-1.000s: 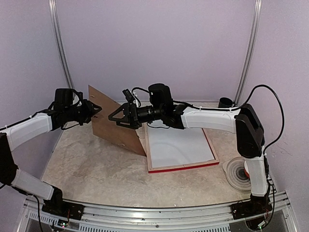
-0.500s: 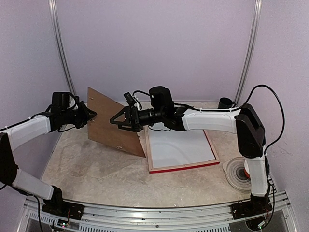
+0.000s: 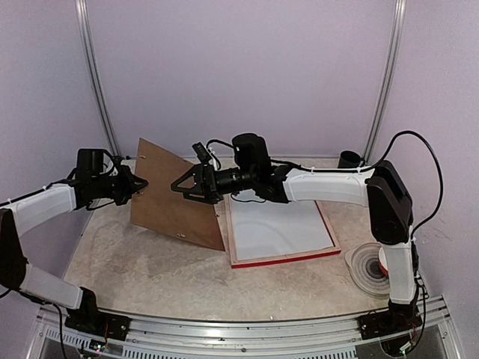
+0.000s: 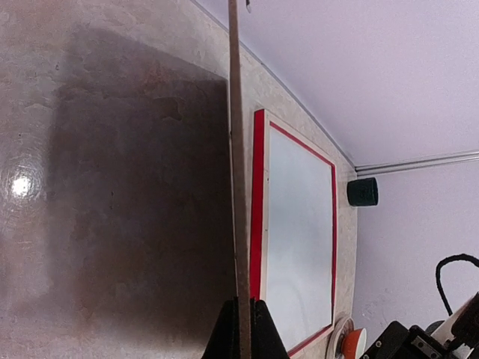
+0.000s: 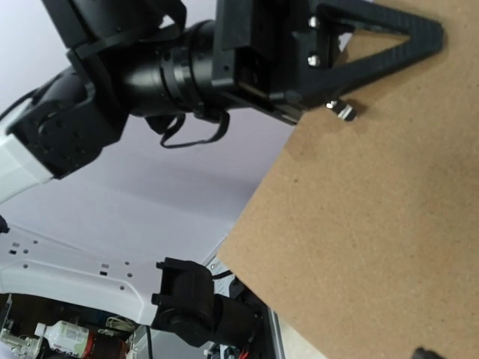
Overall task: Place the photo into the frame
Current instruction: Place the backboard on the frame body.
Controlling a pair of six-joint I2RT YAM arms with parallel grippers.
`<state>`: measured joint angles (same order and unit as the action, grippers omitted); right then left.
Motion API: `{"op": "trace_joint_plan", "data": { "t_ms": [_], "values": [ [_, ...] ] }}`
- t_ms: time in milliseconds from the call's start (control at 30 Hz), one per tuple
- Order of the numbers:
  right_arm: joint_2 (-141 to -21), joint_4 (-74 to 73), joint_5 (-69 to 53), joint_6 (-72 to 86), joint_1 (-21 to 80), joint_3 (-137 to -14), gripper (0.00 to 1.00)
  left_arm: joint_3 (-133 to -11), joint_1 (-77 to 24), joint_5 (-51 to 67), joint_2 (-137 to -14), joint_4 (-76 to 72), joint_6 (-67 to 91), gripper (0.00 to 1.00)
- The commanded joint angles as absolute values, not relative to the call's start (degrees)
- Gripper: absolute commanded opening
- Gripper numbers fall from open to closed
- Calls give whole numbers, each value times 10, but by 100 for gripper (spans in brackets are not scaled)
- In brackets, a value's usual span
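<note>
The large rectangular frame with red outer edges and a pale bare-wood back (image 3: 283, 259) lies flat on the beige, mottled stone-look worktop (image 3: 150, 269), right of centre. A plain white sheet (image 3: 277, 224) fills its opening; whether that is the print lying face down I cannot tell.

The left gripper (image 3: 136, 185) has its jaws pressed together on the left edge of a thin, flat brown fibreboard backing panel (image 3: 176, 206), which stands tilted on its lower edge at centre left. The right gripper (image 3: 179, 187) has its jaws spread wide near the panel's upper right; contact is unclear. A small metal tab (image 5: 344, 111) sits on the matte brown face.
</note>
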<state>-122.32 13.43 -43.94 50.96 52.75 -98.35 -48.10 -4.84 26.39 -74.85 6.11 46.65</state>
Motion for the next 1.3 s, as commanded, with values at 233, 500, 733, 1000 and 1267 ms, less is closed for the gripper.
{"op": "trace_joint_plan", "data": {
  "t_ms": [233, 500, 733, 1000, 1267],
  "values": [
    [-1148, 125, -439, 477, 504, -943, 99, -464, -16, 316, -662, -57, 494, 0],
    [-1056, 51, -389, 430, 402, -846, 99, -454, -19, 352, -649, -98, 524, 0],
    [-987, -83, -293, 356, 266, -775, 99, -424, -56, 368, -670, -206, 553, 0],
    [-998, -165, -191, 323, 166, -762, 99, -408, -129, 338, -744, -357, 592, 0],
    [-1032, -145, -214, 333, 102, -711, 99, -391, -189, 328, -878, -561, 685, 0]
  ]
}}
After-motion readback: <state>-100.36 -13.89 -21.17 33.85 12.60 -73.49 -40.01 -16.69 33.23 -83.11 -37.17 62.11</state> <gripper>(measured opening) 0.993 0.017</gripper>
